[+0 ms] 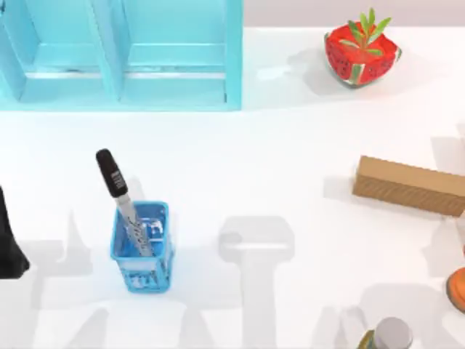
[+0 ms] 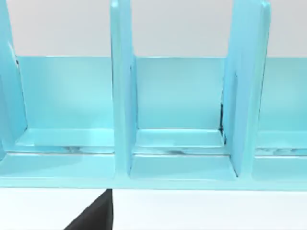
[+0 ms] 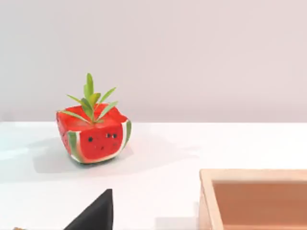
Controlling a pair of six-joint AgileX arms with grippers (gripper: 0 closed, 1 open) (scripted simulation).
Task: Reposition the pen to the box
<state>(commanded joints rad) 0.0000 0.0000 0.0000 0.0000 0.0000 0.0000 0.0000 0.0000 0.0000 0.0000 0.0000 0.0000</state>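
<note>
While pen (image 1: pixel 123 203) stands untouched in basket (image 1: pixel 142 251), can't tell either gripper's state; next: left arm (image 1: pixel 11 243) reaches it, box (image 1: pixel 410 186) far right.

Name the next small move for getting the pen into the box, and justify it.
Probably bring the left arm over the black-capped silvery pen: it leans in the small blue mesh basket on the table's left, nearest that arm, while the tan cardboard box lies far right.

Left arm (image 1: pixel 10 243) — matte black, angular
</note>
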